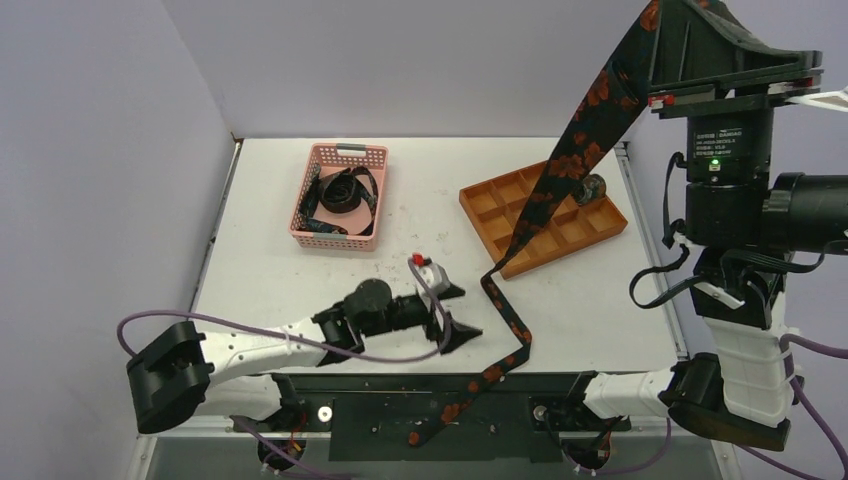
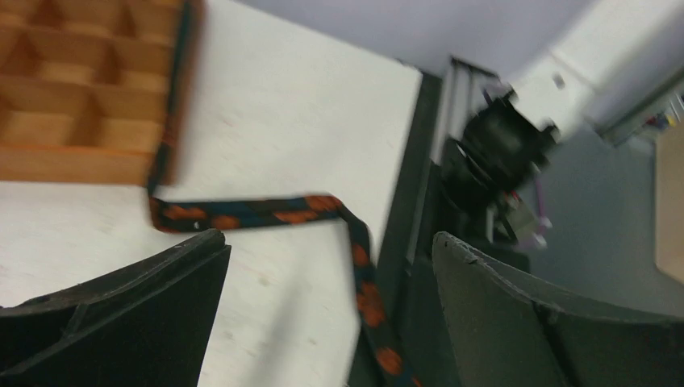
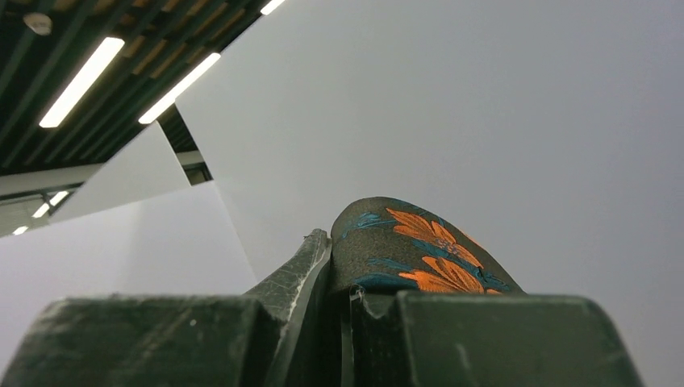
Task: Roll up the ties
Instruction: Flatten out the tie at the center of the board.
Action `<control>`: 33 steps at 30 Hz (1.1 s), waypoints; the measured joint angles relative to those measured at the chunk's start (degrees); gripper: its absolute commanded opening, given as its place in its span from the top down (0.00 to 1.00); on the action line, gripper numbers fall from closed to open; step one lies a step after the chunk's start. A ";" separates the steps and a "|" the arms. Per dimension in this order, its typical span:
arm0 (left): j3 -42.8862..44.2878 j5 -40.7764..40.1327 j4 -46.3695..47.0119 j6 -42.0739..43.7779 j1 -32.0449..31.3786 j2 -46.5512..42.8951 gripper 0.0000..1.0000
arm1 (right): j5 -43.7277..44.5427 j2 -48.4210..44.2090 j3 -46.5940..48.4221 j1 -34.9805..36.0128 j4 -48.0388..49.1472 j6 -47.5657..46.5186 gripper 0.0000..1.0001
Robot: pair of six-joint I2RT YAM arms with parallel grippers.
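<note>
A long dark tie with orange-red motifs [image 1: 590, 130] hangs from my right gripper [image 1: 655, 30], which is raised high at the back right. The tie runs down across the orange tray, snakes over the table and trails off the front edge. In the right wrist view the gripper [image 3: 343, 282] is shut on the tie's end [image 3: 419, 242]. My left gripper [image 1: 455, 315] is open and empty, well above the table beside the tie's lower stretch [image 2: 242, 214]; in its own view the gripper [image 2: 327, 242] faces the tie. A rolled tie [image 1: 592, 188] sits in the tray. Another tie [image 1: 340, 195] lies loosely coiled in the pink basket.
The orange compartment tray [image 1: 500, 215] lies at the back right, and its corner shows in the left wrist view [image 2: 81, 121]. The pink mesh basket [image 1: 347, 150] stands at the back middle-left. The table's front edge and the arms' base rail [image 1: 400, 385] run in front of the left gripper.
</note>
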 measured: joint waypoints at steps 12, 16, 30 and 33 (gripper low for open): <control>-10.58 -13.40 -12.20 0.22 -20.65 3.23 0.23 | 2.95 -1.55 -8.00 0.02 0.20 -4.00 0.95; -10.71 -13.25 -15.80 -3.65 -23.37 3.23 0.31 | 3.39 -2.54 -9.99 0.02 -0.24 -4.31 0.95; -15.61 -1.92 -6.25 -15.23 -23.23 9.57 0.70 | 3.76 -5.03 -12.31 0.02 -0.31 -4.31 0.95; -15.61 -0.15 -6.32 -16.06 -23.21 10.27 0.96 | 3.93 -5.14 -12.50 0.02 -0.35 -4.31 0.95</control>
